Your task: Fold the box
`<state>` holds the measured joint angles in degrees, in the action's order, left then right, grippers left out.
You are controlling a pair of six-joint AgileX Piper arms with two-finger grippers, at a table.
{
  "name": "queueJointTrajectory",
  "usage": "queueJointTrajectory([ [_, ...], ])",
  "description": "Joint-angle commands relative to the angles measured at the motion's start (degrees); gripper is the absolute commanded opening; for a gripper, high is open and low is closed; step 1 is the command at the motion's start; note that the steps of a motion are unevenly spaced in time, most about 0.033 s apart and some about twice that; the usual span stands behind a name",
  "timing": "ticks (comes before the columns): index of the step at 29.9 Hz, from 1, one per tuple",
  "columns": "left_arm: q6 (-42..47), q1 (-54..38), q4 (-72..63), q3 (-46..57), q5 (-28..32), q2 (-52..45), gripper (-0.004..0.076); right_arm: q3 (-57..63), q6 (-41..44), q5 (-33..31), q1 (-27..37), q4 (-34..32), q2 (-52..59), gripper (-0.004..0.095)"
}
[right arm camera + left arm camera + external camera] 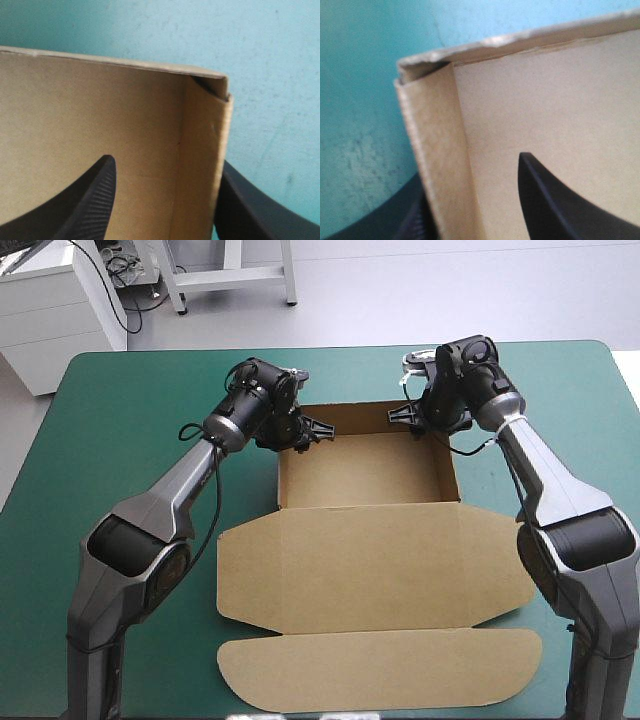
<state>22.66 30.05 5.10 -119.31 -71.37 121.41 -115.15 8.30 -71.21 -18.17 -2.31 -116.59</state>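
The brown box (365, 475) lies mid-table as an open tray with its walls raised. Its lid (370, 570) and tuck flap (380, 670) lie flat toward the near edge. My left gripper (300, 430) is at the tray's far left corner and open. It straddles the left side wall (440, 150), one finger (560, 210) inside and the other outside. My right gripper (410, 418) is open at the far right corner. It straddles the right side wall (200, 165), with one finger (75, 210) inside and the outer finger (255, 210) against the wall.
Teal-green cover (120, 440) surrounds the box on every side, with wide bare strips to its left and right. The flat lid and flap reach almost to the table's near edge.
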Motion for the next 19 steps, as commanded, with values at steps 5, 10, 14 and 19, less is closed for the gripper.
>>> queueJointTrajectory([
  [5,0.3,0.4,7.4,-2.2,-2.6,-6.9,0.0332,-1.7,-0.3,-0.7,0.3,-0.8,5.3,0.0513],
  [10,-1.0,0.4,5.6,-2.2,-2.6,-7.3,0.0332,-1.7,-0.3,-0.7,0.3,-0.7,5.7,0.0514],
  [14,-3.4,0.4,5.1,-2.2,-2.7,-10.4,0.0332,-1.7,-0.3,-0.7,0.3,-0.8,7.9,0.0514],
  [19,-10.6,0.4,2.4,-2.2,-2.7,-18.4,0.0328,-1.7,-0.6,-0.7,0.3,-0.8,11.8,0.0513],
])
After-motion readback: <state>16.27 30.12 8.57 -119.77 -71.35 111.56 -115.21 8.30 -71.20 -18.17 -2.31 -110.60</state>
